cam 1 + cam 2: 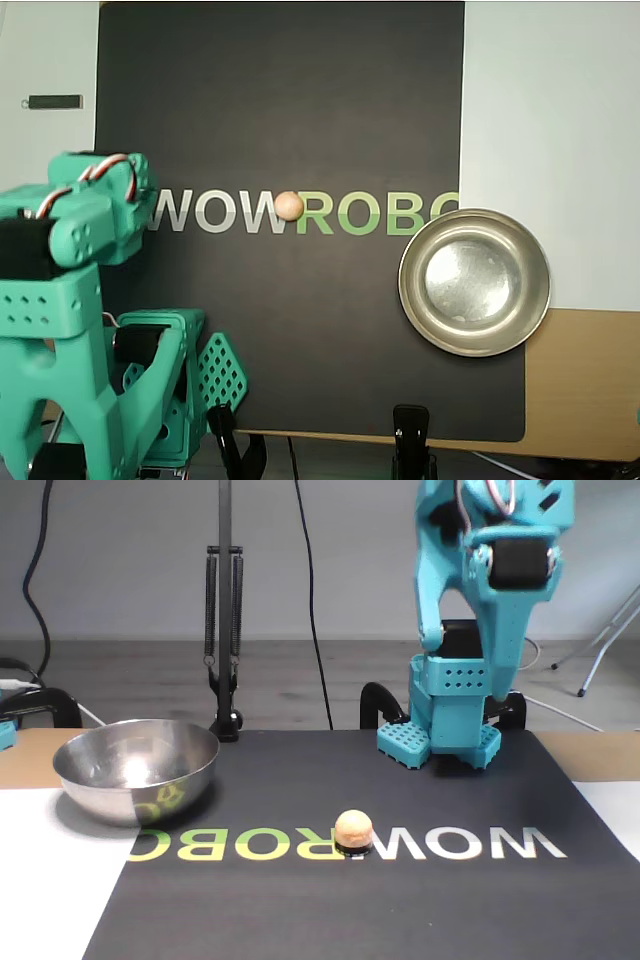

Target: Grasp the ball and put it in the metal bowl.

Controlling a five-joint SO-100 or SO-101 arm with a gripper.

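Note:
The pale tan ball (289, 206) rests on the black mat between the printed "W" and "R"; the fixed view shows the ball (353, 828) at the mat's middle front. The shiny metal bowl (406, 290) stands empty at the mat's right edge in the overhead view, and at the left as the bowl (100, 780) in the fixed view. My teal arm (70, 250) is raised high over its base. The gripper (498, 690) hangs pointing down, shut and empty, well above the mat and far from the ball.
The black mat (280, 100) carries "WOWROBO" lettering and lies on a white and wood tabletop. Two black clamps (411, 435) grip the mat's near edge. A small dark bar (55, 102) lies on the white area. A black spring stand (225, 630) rises behind the bowl.

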